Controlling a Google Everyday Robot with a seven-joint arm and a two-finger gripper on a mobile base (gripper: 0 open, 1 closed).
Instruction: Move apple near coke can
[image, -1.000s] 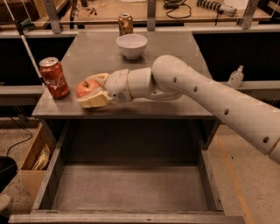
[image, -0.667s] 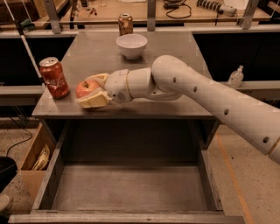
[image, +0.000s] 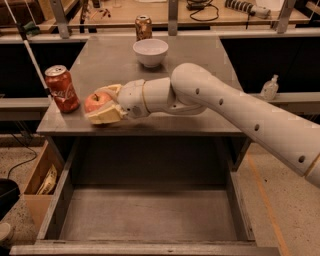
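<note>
At the table's (image: 200, 100) front edge, the tool (image: 103, 104) is releasing the apple (image: 95, 101) beside the coke can (image: 62, 89); only backing away seems left.

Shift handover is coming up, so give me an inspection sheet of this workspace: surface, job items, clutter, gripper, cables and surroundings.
Surface: grey metal table, with a grey drawer pulled open below it.
Job's things: round red-orange apple at the table's front edge, close beside the upright red Coca-Cola can, with a narrow gap between them.
Clutter: white round bowl and brownish can at the back.
Gripper: cream two-finger gripper, one finger on each side of the apple, opening to release it.
Cables: black cable on the wooden bench behind.
Surroundings: cardboard box on the floor; small clear bottle on a side shelf.
</note>
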